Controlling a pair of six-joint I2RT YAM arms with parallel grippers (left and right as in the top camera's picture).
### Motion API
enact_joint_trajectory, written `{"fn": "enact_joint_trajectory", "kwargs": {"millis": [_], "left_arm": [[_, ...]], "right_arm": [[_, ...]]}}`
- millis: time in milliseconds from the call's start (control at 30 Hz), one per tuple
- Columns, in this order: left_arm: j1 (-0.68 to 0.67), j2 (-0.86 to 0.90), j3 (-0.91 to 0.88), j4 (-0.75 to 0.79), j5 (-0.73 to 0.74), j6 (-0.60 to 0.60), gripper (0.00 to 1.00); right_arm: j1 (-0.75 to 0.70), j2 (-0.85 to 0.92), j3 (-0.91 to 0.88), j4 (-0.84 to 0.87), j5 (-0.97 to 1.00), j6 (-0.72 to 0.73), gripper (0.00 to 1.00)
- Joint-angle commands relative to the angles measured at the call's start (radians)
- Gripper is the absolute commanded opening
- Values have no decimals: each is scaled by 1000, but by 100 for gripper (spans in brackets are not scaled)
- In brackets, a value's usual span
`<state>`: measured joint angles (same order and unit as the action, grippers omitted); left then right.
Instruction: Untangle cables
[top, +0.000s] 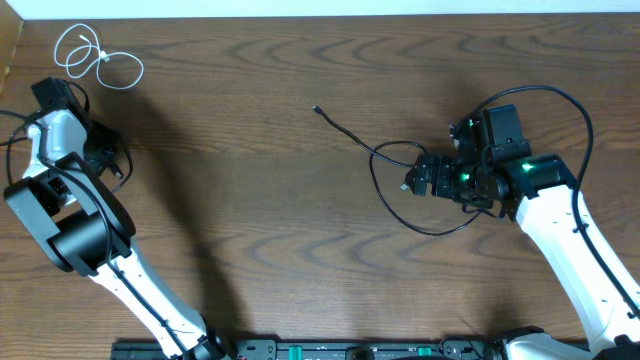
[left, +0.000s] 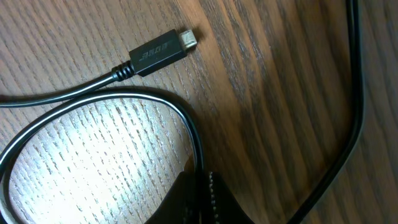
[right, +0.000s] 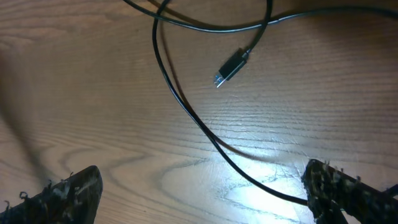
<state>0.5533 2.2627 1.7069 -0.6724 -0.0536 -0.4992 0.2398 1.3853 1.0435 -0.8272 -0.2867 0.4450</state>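
**Three cables lying apart, one in a tool**

Standing at the table (top: 250, 200), wood grain all over.

- The white cable (top: 103, 58) lies in the far left corner, coiled in two small loops, by itself. No tool touches it.
- The left tool (left: 202, 186) sits low over the table on the left side, just on the near side of the white coil. In its wrist view the two fingers meet in one dark mass at the bottom, clamped together, and the left black cable (left: 155, 96) runs straight down into them — held there, by the look of it. That cable curves in a wide loop on the wood above the fingers. Its plug (left: 163, 51), flat and black with a small metal tip and faint lettering, lies on the table beyond the loop, touching nothing else.
- The right tool (top: 415, 182) hangs over the right half of the table with its fingers (right: 68, 193) spread wide, gripping nothing.
- The right black cable (right: 186, 109) lies flat on the wood, running between the spread fingers, and crosses over itself farther out. Its small plug (right: 230, 67) rests in the bend, clear of both fingers. From overhead, one thin end of it trails off toward the middle of the table.

The two black cables lie well apart — one by each arm.
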Motion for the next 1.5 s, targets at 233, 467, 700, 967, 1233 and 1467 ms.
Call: {"fn": "enact_joint_trajectory", "kwargs": {"millis": [233, 467, 700, 967, 1233, 1467], "left_arm": [[0, -138, 19, 23, 7, 9, 8], [0, -158, 19, 48, -165, 115, 7], [1, -158, 19, 213, -414, 533, 8], [24, -152, 16, 278, -277, 565, 8], [64, -103, 14, 270, -272, 543, 8], [98, -93, -2, 267, -268, 542, 23]], "right_arm": [[5, 2, 6, -6, 8, 11, 99], [5, 2, 6, -19, 8, 10, 99], [5, 2, 6, -17, 23, 11, 99], [5, 2, 6, -6, 34, 11, 99], [5, 2, 6, -8, 34, 11, 99], [5, 2, 6, -9, 34, 11, 99]]}}
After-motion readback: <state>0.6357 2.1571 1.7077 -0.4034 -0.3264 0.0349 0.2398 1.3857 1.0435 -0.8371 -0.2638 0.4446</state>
